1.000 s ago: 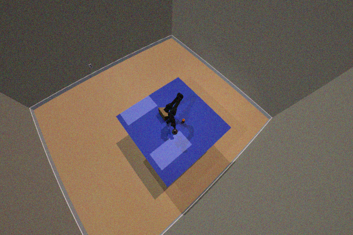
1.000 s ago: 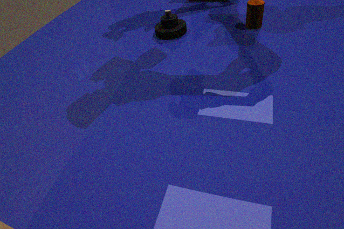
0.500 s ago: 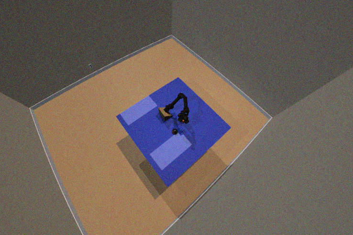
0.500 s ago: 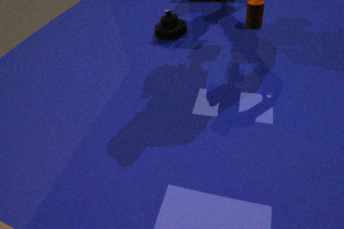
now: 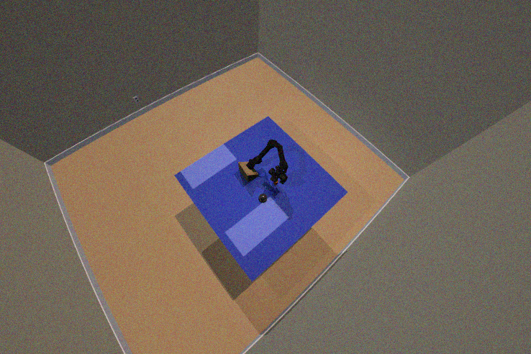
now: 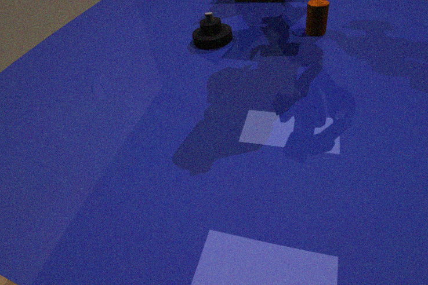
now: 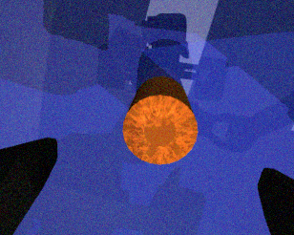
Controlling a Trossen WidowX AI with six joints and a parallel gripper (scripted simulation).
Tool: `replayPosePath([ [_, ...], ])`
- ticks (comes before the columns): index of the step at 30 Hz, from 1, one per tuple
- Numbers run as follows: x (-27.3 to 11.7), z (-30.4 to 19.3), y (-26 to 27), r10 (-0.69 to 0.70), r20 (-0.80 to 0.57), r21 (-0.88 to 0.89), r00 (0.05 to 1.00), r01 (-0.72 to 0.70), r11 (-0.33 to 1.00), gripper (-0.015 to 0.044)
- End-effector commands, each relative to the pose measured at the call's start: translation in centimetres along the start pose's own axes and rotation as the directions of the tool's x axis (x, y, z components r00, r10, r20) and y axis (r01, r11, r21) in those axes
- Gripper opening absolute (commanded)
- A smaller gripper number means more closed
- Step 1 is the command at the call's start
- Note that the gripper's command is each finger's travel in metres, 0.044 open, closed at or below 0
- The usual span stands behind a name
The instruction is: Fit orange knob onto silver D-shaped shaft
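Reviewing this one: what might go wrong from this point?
The orange knob stands tall and upright, so an off-centre descent by the open gripper might tip it.

Its hole is out of sight, so the flat could meet the silver shaft misaligned and jam above the round pedestal.
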State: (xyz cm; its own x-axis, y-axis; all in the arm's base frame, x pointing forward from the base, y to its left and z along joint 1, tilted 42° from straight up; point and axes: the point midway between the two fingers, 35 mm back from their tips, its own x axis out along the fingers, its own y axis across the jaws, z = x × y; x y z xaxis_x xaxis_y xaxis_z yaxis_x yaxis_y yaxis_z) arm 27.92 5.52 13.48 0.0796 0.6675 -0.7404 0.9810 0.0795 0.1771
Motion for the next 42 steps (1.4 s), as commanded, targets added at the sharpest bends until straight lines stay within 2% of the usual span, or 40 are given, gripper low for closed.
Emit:
replayPosePath([
  [1, 1.0, 0.1, 0.1, 0.009, 0.001, 0.002, 1.0, -0.009, 1.0, 0.044],
  [42, 7.5, 0.2, 0.1, 0.009, -0.002, 0.001, 1.0, -0.009, 1.0, 0.044],
])
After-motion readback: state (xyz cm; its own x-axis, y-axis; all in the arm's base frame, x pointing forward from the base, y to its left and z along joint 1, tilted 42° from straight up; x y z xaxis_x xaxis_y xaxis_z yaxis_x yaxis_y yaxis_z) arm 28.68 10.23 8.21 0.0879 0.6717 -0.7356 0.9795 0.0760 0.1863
